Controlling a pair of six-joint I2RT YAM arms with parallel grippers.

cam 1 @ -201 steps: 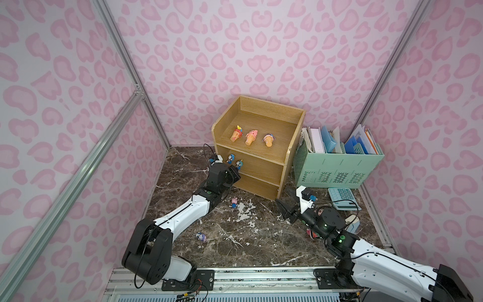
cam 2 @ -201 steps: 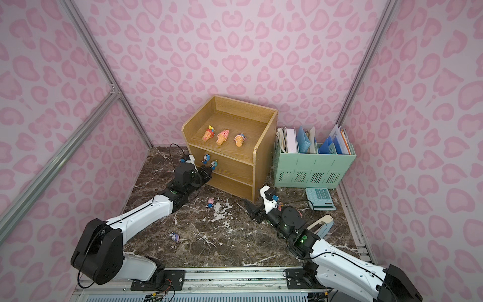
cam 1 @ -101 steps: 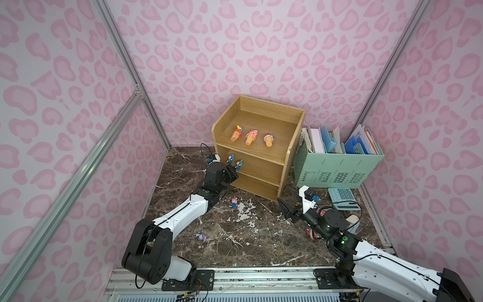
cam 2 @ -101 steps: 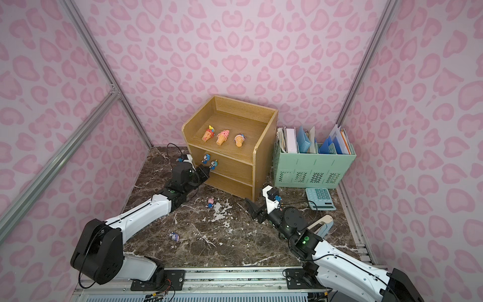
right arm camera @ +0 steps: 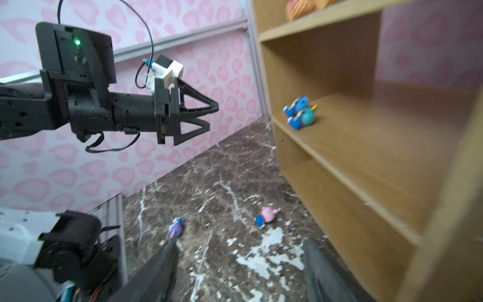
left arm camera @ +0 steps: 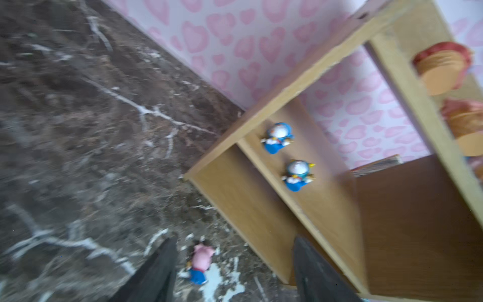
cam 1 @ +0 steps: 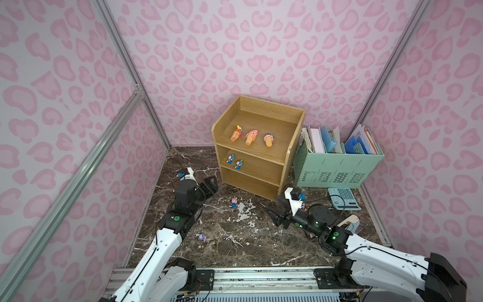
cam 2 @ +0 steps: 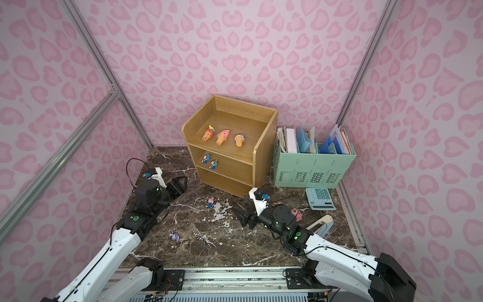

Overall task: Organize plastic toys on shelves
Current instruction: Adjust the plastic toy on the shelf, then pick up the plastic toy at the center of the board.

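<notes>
Pink toy (cam 1: 234,201): laid on floor (cam 1: 230,243) between claws, untouched.
Left claw (cam 1: 212,187): spread, empty.
Right claw (cam 1: 270,204): spread, empty.

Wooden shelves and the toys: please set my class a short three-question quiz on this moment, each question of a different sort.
1. Count: how many ice-cream cone toys are on the top tier of the shelves?
2. Multiple choice: on which tier are the two blue-white figures? A. top B. middle C. bottom
3. True or false: the left end effector is shut on a toy.

Key
1. Three.
2. B.
3. False: its jaws stand apart, with nothing between them.
</notes>
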